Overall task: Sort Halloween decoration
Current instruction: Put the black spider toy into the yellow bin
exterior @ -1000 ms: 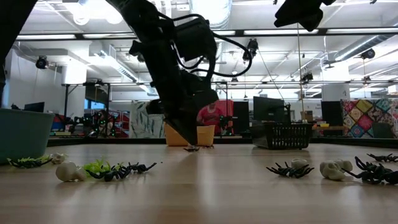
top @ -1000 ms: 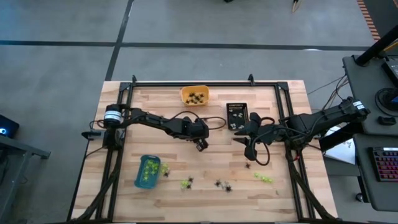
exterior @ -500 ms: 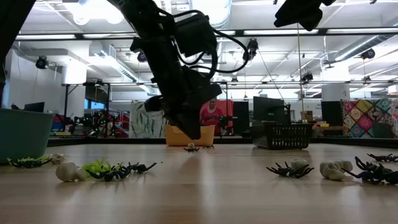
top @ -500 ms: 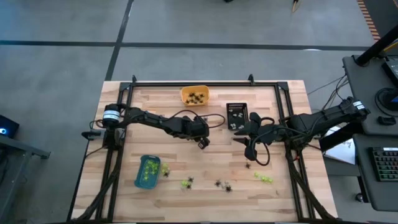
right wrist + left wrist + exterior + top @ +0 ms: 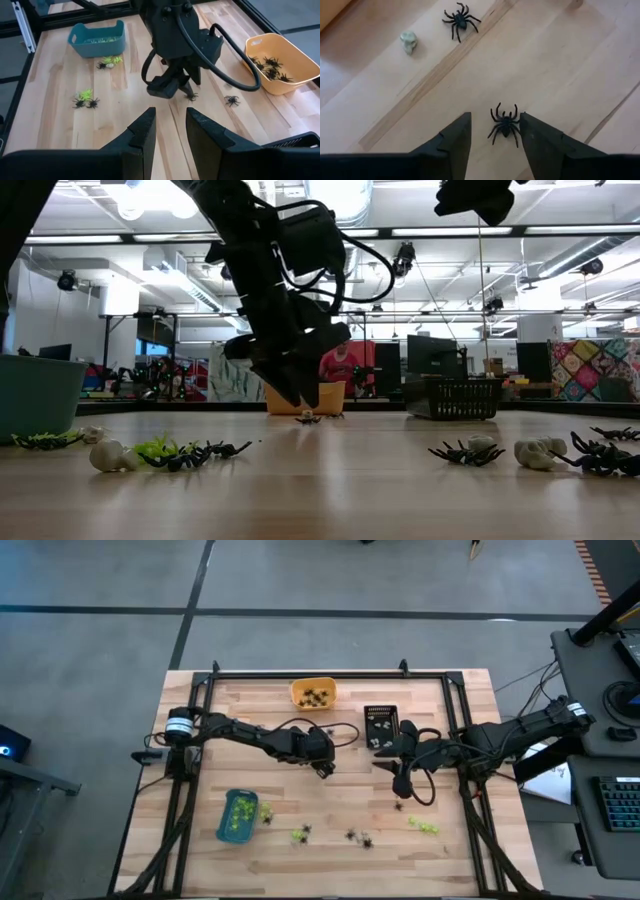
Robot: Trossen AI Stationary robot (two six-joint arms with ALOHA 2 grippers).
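A black spider [image 5: 504, 125] lies flat on the wooden table between the open fingers of my left gripper [image 5: 492, 132], which slants down at mid-table [image 5: 322, 770]. Beyond it lie another black spider [image 5: 460, 19] and a whitish skull [image 5: 408, 42]. My right gripper [image 5: 170, 127] hangs open and empty high over the table's right half [image 5: 398, 768], facing the left gripper [image 5: 172, 82]. More lime-green, black and whitish trinkets [image 5: 358, 836] lie scattered toward the near edge. My left gripper's fingers stand on either side of the black spider, coming from above at a slant. The spider's legs reach up to one finger [image 5: 530, 131]; I cannot tell whether they touch. The spider rests on the table.
An orange tray [image 5: 313, 692] with black spiders stands at the far edge, a black tray [image 5: 380, 720] to its right, and a blue tray [image 5: 237, 815] with green pieces near left. A black frame rims the table. Bare wood lies between the arms.
My left gripper has opened and rolled a little, staying in place over the table's middle. The black spider lies on the table between its now-spread fingers. The right arm has kept still.
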